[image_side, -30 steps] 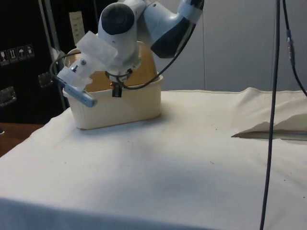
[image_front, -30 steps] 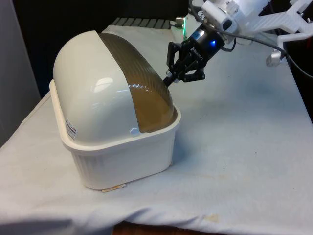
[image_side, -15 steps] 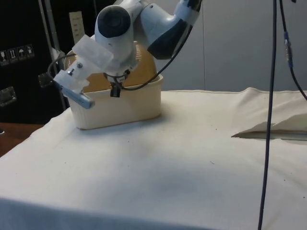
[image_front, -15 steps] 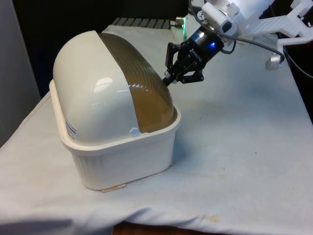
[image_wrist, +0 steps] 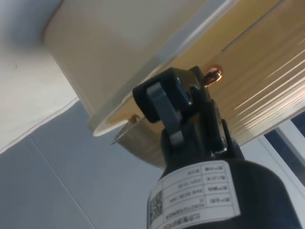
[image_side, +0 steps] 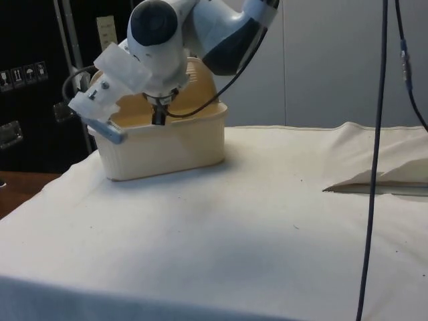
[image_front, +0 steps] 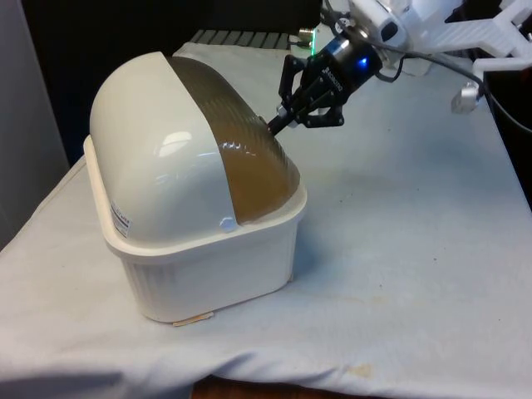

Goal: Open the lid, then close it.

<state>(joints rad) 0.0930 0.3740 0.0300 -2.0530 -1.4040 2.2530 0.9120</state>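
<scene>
**Lid slightly raised, tool at its lower edge**

The lid [image_front: 241, 158] is the brown see-through roll cover of a cream bread box [image_front: 199, 266] that stands on the surface [image_front: 416, 249], toward the front view's left. In the front view the tool [image_front: 278, 125] touches the lid at its curved face, well above the box rim. In the side view the lid edge stands a little above the rim, so I judge the opening step is under way. The wrist view shows the two fingers pressed together with nothing between them; the tool is clenched and only pushes on the lid.

The lid looks like thin, stiff plastic, light and smooth. It probably slides along a curved track under the white dome [image_front: 150, 141]. Smooth plastic can slip under the fingertips. The best place to take hold seems the lower edge or the small knob [image_wrist: 213, 74] seen near it, because a push on the bare curve may skid off.
</scene>
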